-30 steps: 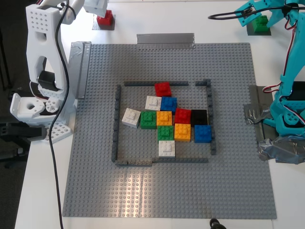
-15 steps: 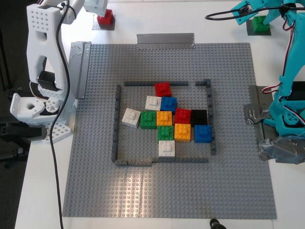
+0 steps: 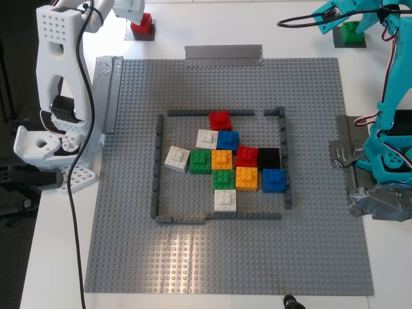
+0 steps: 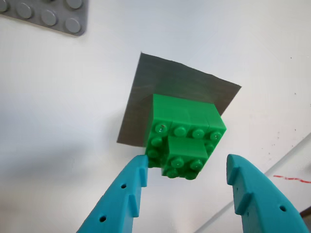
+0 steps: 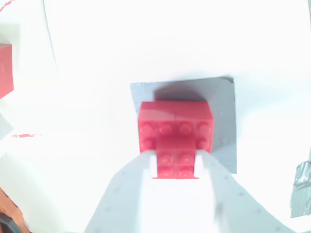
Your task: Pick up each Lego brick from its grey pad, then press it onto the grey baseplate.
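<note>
A green Lego brick (image 4: 185, 138) is seen upright on its dark grey pad (image 4: 165, 86), and a red Lego brick (image 5: 175, 132) on a silvery pad (image 5: 221, 116). Both sit off the large studded grey baseplate (image 3: 129, 244), beyond its far corners.

The white counter (image 3: 58, 257) carries the grey baseplate (image 3: 225, 257), taped at its edges, plus two grey pads beyond its far edge, one (image 3: 140, 33) under a red brick (image 3: 142, 23), one (image 3: 349, 42) under a green brick (image 3: 351, 31).

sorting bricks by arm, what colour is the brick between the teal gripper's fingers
Bright green, clearest in the first wrist view.
</note>
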`<state>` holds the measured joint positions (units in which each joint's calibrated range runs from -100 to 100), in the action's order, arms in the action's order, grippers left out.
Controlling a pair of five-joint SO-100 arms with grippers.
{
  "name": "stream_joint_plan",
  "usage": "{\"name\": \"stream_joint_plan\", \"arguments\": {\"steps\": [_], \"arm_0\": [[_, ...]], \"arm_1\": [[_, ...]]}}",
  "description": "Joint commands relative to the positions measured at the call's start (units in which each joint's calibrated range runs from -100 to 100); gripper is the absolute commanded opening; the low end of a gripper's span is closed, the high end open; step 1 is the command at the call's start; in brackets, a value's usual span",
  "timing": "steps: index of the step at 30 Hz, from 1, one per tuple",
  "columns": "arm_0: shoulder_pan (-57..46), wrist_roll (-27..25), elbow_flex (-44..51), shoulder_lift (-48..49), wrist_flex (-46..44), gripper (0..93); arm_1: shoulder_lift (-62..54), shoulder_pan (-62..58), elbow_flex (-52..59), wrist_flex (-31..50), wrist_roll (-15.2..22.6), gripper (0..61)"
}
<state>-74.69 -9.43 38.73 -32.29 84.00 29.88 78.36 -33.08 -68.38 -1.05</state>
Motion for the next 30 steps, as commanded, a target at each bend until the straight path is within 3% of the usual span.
{"name": "stream_joint_plan", "arguments": {"steps": [1,5,15,20,25,30], "arm_0": [[-0.6,0.3,2.4,0.4,0.1,13.9],[-1.4,1.1,2.4,0.4,0.1,9.0],[-2.2,1.9,2.3,0.3,0.1,8.4],[-2.2,1.6,2.4,0.4,0.1,0.4],[-2.2,1.5,2.4,1.2,0.9,0.0],[-1.5,-0.8,6.9,4.1,10.8,0.0]], "arm_1": [[-1.9,0.6,-2.6,-0.5,0.1,0.3],[-3.1,0.5,-4.4,0.0,0.5,0.2],[-5.2,0.6,-19.6,-7.4,0.5,0.2],[-10.8,-0.1,-16.4,-8.2,0.0,0.2],[-18.4,-1.8,-9.0,-8.0,-0.9,0.2],[-26.8,-5.3,-0.8,-10.5,-2.9,0.2]]}}
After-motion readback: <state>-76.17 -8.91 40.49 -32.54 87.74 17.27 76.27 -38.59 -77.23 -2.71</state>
